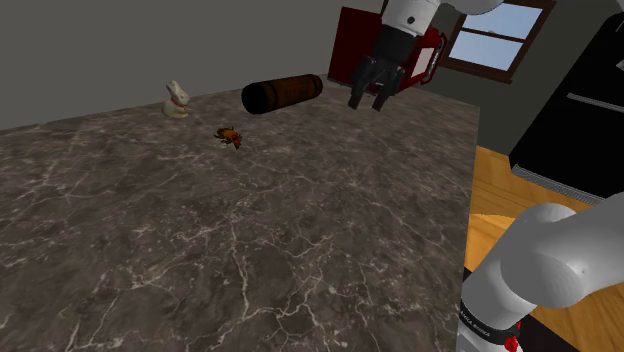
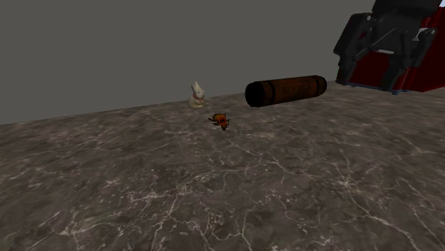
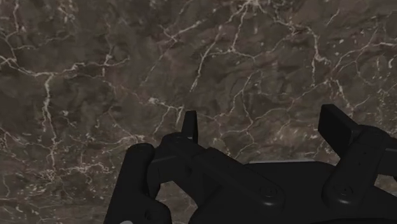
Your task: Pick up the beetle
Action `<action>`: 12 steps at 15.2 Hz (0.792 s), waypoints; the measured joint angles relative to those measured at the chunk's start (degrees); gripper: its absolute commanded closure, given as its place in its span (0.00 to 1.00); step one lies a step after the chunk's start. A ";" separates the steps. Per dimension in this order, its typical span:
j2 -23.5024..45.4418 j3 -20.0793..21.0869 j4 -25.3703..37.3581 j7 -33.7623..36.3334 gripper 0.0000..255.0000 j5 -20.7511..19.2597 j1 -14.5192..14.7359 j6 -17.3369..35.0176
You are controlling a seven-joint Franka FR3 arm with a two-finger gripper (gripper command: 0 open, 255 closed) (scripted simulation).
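Note:
The beetle (image 1: 231, 135) is a small orange-and-dark figure lying on the dark marble counter (image 1: 250, 260); it also lies mid-counter in the second exterior view (image 2: 222, 120). My black gripper (image 1: 367, 101) hangs in the air well off to the shoulder view's right of the beetle, past the brown cylinder, and above the counter. In the second exterior view the gripper (image 2: 372, 80) sits at the upper right, far from the beetle. Its fingers stand apart with nothing between them, and the wrist view has the gripper (image 3: 263, 125) over bare marble (image 3: 95, 76).
A brown cylinder (image 1: 283, 93) lies between beetle and gripper, and a small white rabbit figure (image 1: 177, 100) stands at the far edge. A dark red box (image 1: 356, 45) stands behind the gripper. The counter ends at the right, with wooden floor (image 1: 497, 185) and a black cabinet (image 1: 580, 100) beyond.

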 measured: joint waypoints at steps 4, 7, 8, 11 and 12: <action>6.94 2.83 3.57 3.55 0.00 0.64 0.84 2.86; 12.84 5.07 7.67 6.67 0.00 0.64 1.55 4.35; 15.05 5.73 9.50 7.70 0.00 0.49 1.76 4.58; 20.92 7.36 13.88 10.42 0.00 -0.14 2.41 5.66; 23.57 7.82 16.83 11.39 0.00 -0.59 2.59 5.15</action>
